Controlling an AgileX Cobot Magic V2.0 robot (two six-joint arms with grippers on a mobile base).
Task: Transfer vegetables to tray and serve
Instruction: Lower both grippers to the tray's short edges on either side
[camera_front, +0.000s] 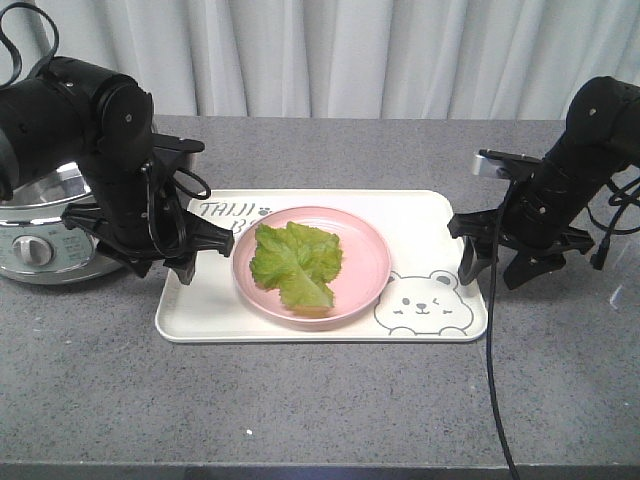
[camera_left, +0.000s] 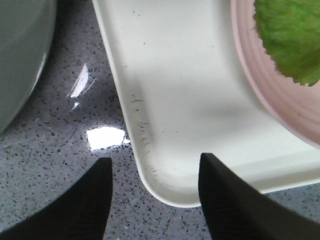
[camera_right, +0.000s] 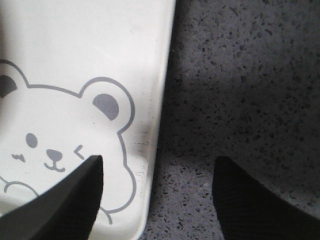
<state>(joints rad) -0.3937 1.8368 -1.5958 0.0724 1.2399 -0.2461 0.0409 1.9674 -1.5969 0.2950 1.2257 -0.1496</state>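
The lettuce leaf (camera_front: 295, 262) is lying flat and crinkled on the round pink plate (camera_front: 365, 268), slightly left of the plate's centre. The plate is sitting in the middle of the cream-white tray (camera_front: 440, 215), which is resting lengthwise on the middle of the grey speckled bench (camera_front: 320, 400). The plate is covering part of the grey "TAIJI" lettering (camera_front: 222, 210) at the tray's back left corner. The winking bear drawing (camera_front: 430, 302) is showing at its front right corner, just beside the plate.

The left claw (camera_front: 165, 268) is hanging at the tray's left short edge with its jaws apart and nothing between them. In the left wrist view one finger (camera_left: 220, 200) is standing over the tray's rounded corner and the other over the bare bench, so the claw is straddling the rim. The finger over the bench is not touching the tray; whether the one over the corner is touching it cannot be told.

The right claw (camera_front: 493, 268) is doing the same at the tray's right short edge, also spread wide and holding nothing. One finger (camera_right: 75, 200) is hovering over the bear and the other over the bench.

A silver electric cooker (camera_front: 35, 240) with a dial is standing at the bench's left edge, behind the left arm. A black cable (camera_front: 490, 400) is trailing from the right arm over the bench's front edge.
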